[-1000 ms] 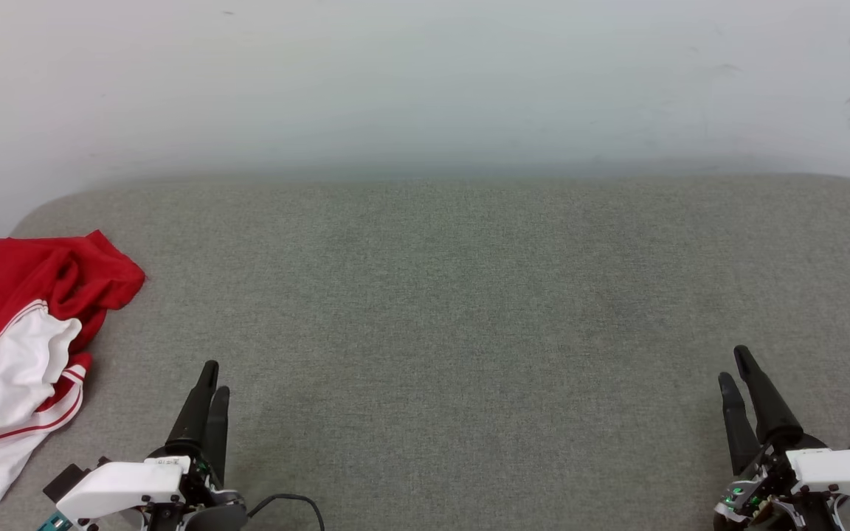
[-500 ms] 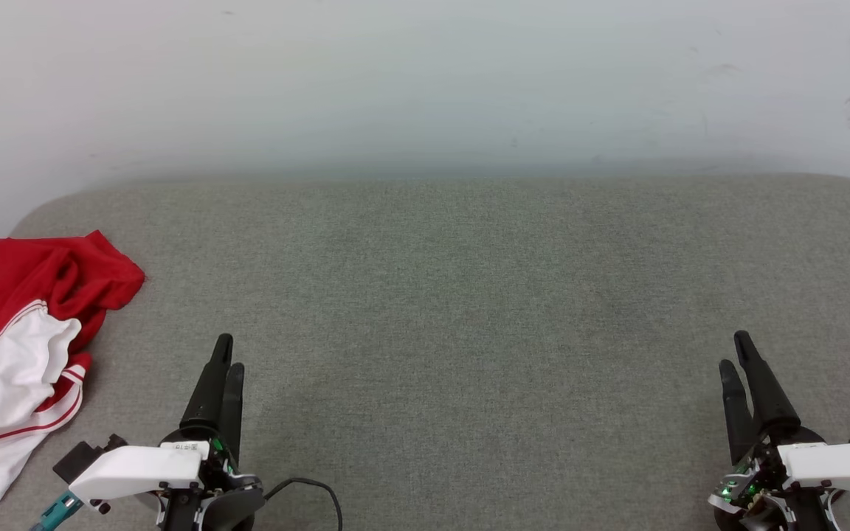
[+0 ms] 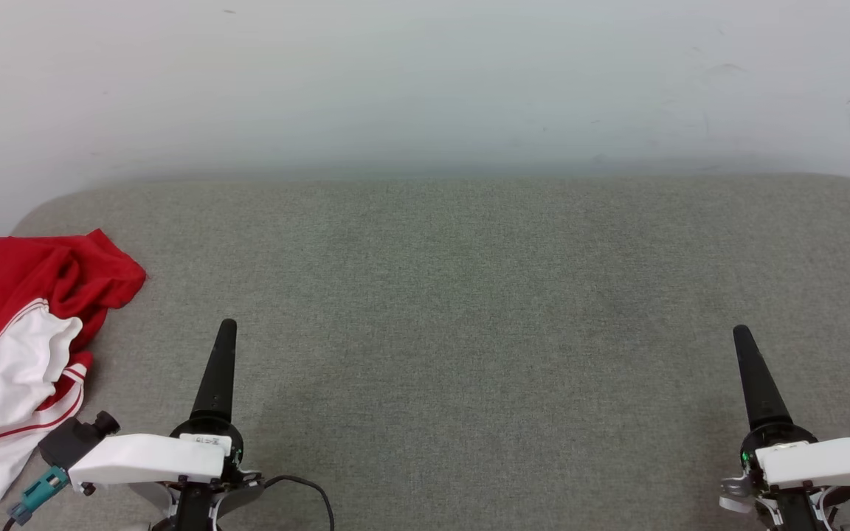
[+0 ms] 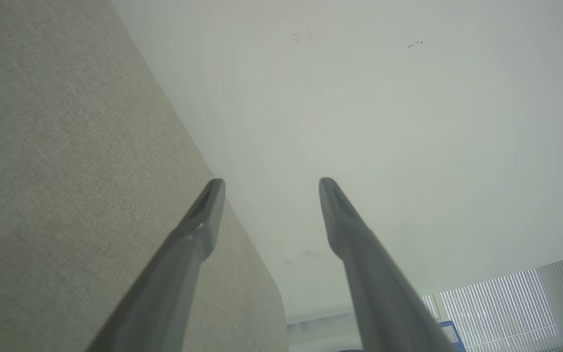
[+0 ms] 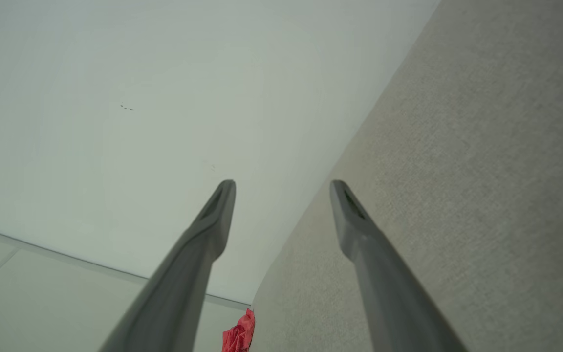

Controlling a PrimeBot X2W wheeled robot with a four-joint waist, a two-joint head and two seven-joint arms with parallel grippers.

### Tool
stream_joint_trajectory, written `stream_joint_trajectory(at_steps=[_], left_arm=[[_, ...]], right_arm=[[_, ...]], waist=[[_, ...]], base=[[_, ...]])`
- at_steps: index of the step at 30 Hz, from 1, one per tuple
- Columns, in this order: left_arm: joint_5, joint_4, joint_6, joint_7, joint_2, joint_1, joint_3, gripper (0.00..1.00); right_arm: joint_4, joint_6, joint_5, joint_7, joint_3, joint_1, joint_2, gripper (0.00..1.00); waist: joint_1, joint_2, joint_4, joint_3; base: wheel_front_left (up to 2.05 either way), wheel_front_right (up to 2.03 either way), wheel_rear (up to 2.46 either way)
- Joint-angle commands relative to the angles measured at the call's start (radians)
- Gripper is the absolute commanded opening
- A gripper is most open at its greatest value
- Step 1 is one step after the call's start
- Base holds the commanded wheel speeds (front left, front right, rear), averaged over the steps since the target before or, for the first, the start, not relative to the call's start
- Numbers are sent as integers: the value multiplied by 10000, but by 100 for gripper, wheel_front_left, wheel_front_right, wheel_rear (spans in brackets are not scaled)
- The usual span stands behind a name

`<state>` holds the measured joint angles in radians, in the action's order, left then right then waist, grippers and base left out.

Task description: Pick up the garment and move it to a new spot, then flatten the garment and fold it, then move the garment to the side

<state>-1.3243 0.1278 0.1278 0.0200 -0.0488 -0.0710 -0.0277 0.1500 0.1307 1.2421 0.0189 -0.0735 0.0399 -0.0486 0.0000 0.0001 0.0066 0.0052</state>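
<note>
Two grippers hang low over the grey pad [image 3: 469, 295], and neither holds anything. We see the left gripper [image 3: 223, 343] at the lower left of the head view and the right gripper [image 3: 744, 346] at the lower right. Each is turned edge-on there, so that one finger hides the other. In the wrist views we see their fingers [image 4: 198, 230] spread wide, with open air between the tips. The garment [image 3: 19, 346] lies crumpled at the pad's left edge, red folds over a white panel with red stripes. It is well apart from the left gripper and farther still from the right. In the right wrist view we catch a scrap of red at the pad's far end, probably the same garment. A pale wall [image 3: 425, 74] stands behind the pad.
</note>
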Motion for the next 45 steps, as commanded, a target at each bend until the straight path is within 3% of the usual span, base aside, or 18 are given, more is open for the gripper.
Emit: stream_joint_trajectory(at_steps=[1,12,26,36,45], left_arm=[[537,-235,13,100,-19,-97,49,100],[3511,-412,18,493,-13,31,151,100],[6530,-286,9,942,-128,163,379,100],[8346,-136,-501,1221,-340,162,679,100],[9320,-45,-898,1460,-515,149,947,100]], right_arm=[[-278,0,-555,118,27,108,-25,100],[-666,0,-3505,407,171,-8,-26,100],[-1195,0,-6601,-274,181,-257,-26,100],[-1529,0,-8078,-518,78,-405,-27,100],[-1852,0,-9168,-542,46,-512,-26,100]], waist=[[0,-1,4,0],[0,-1,23,-16],[0,-1,85,-51],[0,-1,121,-54],[0,-1,170,-39]], base=[[0,0,0],[0,0,0],[0,0,0],[0,0,0],[0,0,0]])
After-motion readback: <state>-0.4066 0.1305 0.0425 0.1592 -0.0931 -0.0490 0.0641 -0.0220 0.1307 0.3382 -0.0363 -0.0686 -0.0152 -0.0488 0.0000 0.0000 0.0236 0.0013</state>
